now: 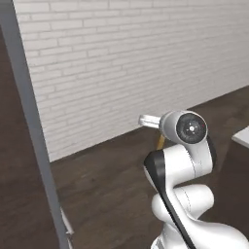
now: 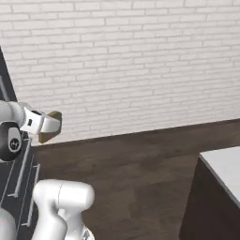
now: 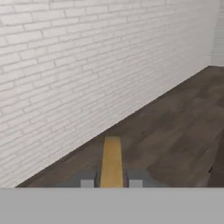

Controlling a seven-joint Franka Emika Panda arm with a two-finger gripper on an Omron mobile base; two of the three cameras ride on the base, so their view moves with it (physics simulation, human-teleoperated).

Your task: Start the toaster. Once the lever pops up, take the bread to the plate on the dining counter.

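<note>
A white brick wall [image 2: 140, 61] stands across the far side, with a dark wood floor [image 2: 140, 173] running up to its foot. At the right edge of the right base view, the white-topped dining counter [image 2: 225, 171] shows a corner above its dark side. The arm [image 1: 187, 160] is folded up from its base, its elbow raised and the forearm reaching out level toward the wall, well above the floor. The gripper [image 3: 111, 179] is closed on the bread [image 3: 111, 161]; the hand view shows the tan slice edge-on, upright between the two fingertips [image 3: 87, 180] and sticking out ahead of them. In the right base view the bread pokes out beyond the hand's tip. No writing or labels can be read anywhere.
</note>
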